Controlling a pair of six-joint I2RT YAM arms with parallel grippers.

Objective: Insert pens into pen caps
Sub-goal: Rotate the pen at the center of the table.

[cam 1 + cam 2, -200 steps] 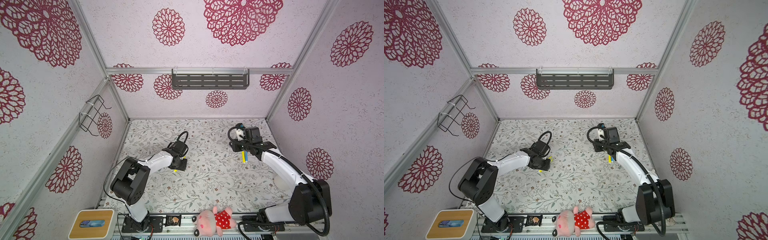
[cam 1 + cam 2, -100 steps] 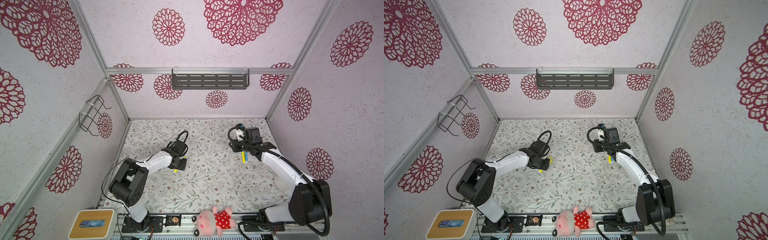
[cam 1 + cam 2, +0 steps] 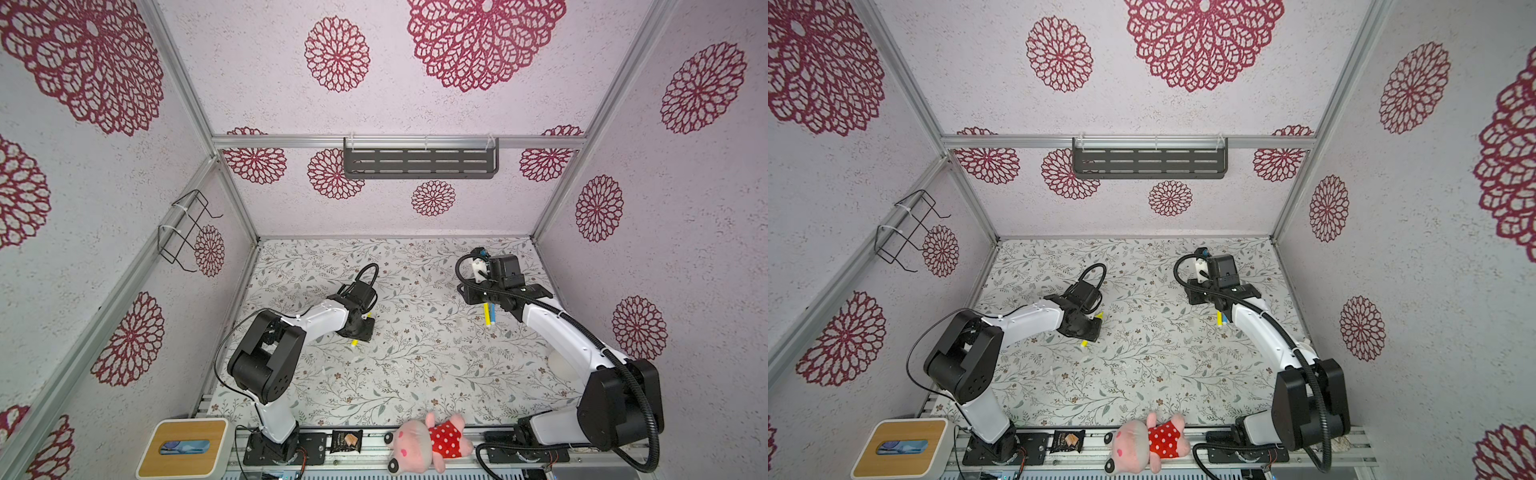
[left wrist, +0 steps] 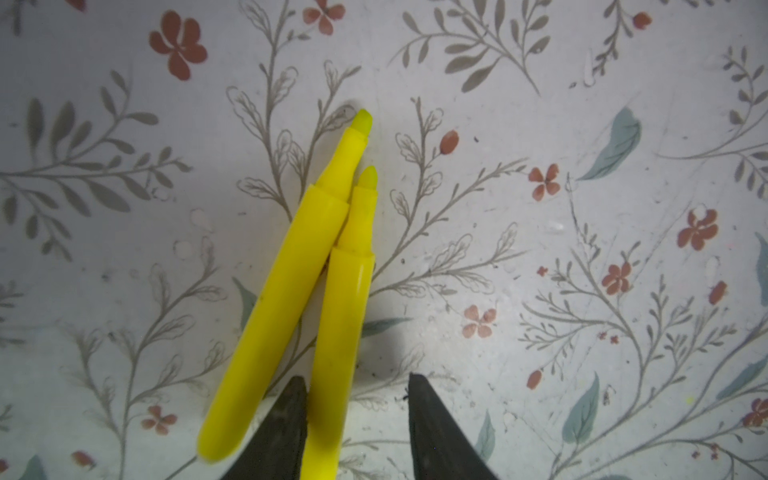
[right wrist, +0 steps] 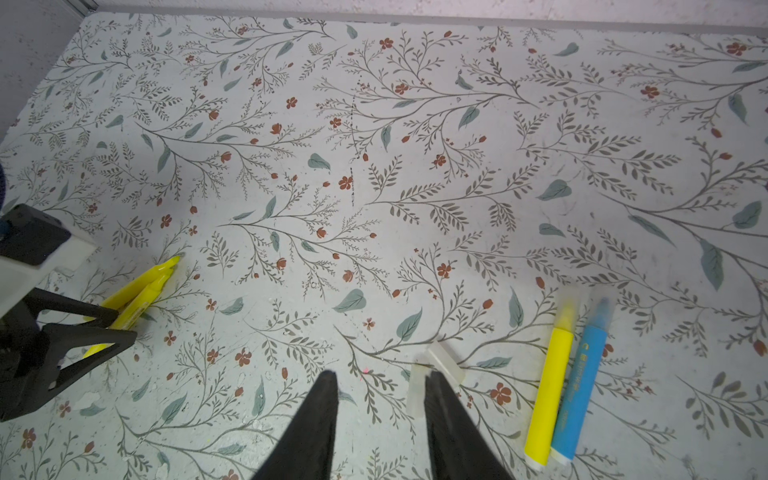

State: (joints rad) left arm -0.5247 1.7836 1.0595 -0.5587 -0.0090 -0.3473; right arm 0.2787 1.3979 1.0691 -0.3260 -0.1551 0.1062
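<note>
Floral cover [image 4: 540, 104]; left gripper [image 4: 354, 377], jaws partly apart, straddles yellow pen [image 4: 345, 311].

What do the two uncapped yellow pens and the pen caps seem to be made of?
Yellow pens: likely smooth, opaque plastic; a light streak runs along one barrel. Pen caps: probably frosted, translucent plastic; fitted ones let pen colour show through.

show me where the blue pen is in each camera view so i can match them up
In a top view: the blue pen lies on the table cover, close beside the right arm.
In a top view: same spot, partly hidden by that arm.
Left wrist: not in it.
Right wrist: lying flat, in full view.
Shared landmark: the yellow pen lying right alongside it, also seen here and here.
</note>
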